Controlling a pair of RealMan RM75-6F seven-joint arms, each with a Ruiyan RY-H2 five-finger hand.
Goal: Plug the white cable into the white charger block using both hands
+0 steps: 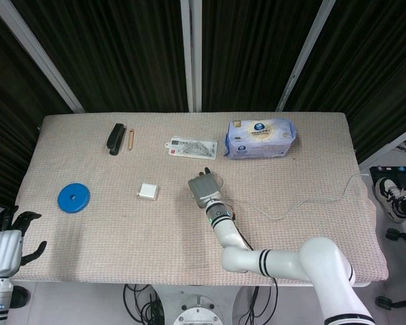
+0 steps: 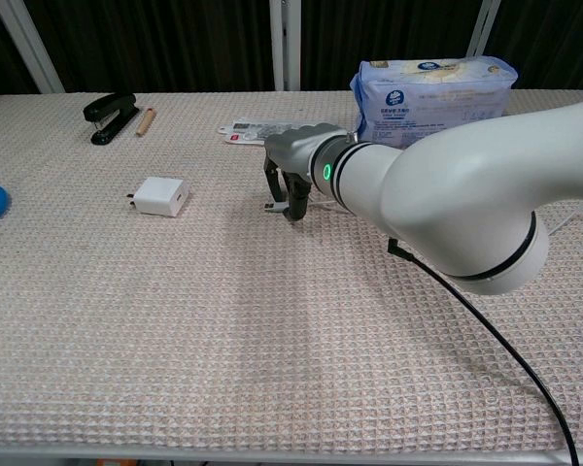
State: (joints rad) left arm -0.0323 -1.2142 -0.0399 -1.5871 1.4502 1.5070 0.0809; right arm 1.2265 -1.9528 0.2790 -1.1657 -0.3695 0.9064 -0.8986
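Looking down from the head view, a beige woven table (image 1: 88, 230) fills the middle of the picture, and the white charger block (image 1: 148, 191) lies flat on it as the landmark. Right of the block, near it but apart, the right hand (image 1: 202, 189) reaches in on its white arm with its fingers pointing down at the table. The white cable (image 1: 304, 204) runs from that hand away to the right, curving toward the table's far right edge. Whether the fingers grip the cable end cannot be told from this view. Left of the block sits a blue disc (image 1: 74, 198). Behind the block and to the left lie a black stapler (image 1: 116, 138) and a small wooden stick (image 1: 131, 139); behind it to the right lie a flat card packet (image 1: 191, 147) and a blue tissue pack (image 1: 260, 139). The left hand (image 1: 10, 242) hangs off the table's left corner, well apart from the block, fingers spread and holding nothing

In the chest view, the charger block (image 2: 161, 195) rests with its prongs facing left. The right hand (image 2: 290, 186) stands just to its right, dark fingers (image 2: 298, 199) drawn together and touching down on the cloth around a thin white piece; a firm grip cannot be confirmed
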